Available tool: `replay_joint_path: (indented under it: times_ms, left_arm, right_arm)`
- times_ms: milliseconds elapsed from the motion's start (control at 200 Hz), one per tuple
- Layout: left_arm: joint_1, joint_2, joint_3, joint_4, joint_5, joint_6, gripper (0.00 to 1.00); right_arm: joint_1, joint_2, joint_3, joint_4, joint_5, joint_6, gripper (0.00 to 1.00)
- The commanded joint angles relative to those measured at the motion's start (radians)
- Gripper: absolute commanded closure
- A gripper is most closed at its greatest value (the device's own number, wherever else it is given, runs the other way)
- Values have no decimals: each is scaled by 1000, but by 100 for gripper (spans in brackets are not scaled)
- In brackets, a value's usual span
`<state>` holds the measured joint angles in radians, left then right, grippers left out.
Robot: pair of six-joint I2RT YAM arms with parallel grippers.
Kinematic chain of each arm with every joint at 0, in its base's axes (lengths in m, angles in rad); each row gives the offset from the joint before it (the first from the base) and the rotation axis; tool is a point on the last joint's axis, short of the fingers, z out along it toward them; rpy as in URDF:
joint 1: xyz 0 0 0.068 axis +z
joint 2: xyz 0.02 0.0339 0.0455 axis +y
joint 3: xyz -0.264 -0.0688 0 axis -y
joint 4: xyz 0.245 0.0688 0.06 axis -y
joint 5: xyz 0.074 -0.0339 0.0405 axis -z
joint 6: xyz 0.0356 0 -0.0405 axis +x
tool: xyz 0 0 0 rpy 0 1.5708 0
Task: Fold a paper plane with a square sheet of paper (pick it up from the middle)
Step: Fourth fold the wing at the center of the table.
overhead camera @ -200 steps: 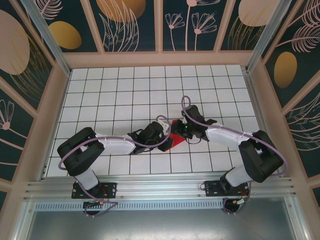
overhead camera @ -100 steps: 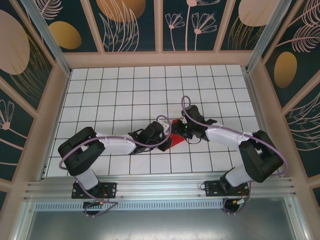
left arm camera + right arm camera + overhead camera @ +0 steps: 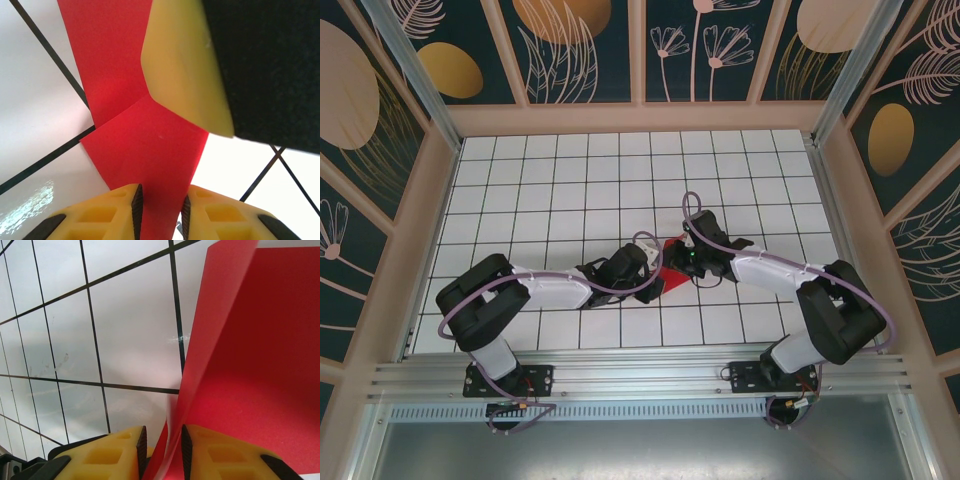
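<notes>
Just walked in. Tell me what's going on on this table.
A thin bright red sheet of paper is being folded at the middle of the white tiled table. The left gripper appears to pinch one part of it, and the right gripper appears to pinch a raised flap, coming in from the opposite side. The sheet is creased and partly lifted off the tiles, and it is not yet a plane.
</notes>
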<state>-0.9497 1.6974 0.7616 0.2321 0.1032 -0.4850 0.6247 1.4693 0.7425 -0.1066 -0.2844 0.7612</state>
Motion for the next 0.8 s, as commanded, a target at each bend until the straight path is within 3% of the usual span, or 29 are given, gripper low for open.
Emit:
replay_joint_path:
  times_ms: [0,480,796]
  left_arm:
    - [-6,11,17,-22,-6,22,73]
    - [-5,41,0,26,17,-1,95]
    - [11,46,-54,161,91,-60,99]
  right_arm:
    - [5,10,4,-3,7,0,72]
    - [5,3,3,-15,11,-10,71]
    - [5,-7,14,-41,20,-43,68]
